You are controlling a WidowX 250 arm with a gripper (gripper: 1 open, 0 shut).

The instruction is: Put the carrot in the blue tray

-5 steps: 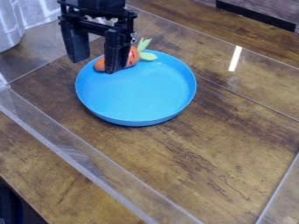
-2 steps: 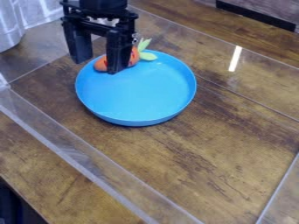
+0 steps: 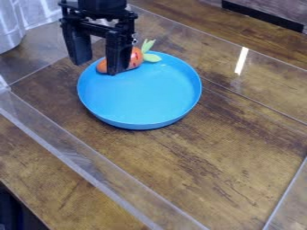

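The blue tray point(image 3: 150, 97) sits on the wooden table, left of centre. The small orange carrot point(image 3: 136, 57) with its light green top lies at the tray's far left rim, partly hidden behind my finger on the right of the picture. My black gripper point(image 3: 97, 65) hangs over that rim with its two fingers apart. The carrot shows on both sides of that finger, so it is not pinched between the two. The gripper looks open.
The table is dark wood under a clear glossy sheet with a raised strip point(image 3: 72, 148) across the front left. A pale object point(image 3: 10, 27) stands at the far left edge. A dark edge point(image 3: 270, 11) runs along the back right.
The gripper has shifted very slightly up and to the left. The carrot and the tray have stayed where they were.
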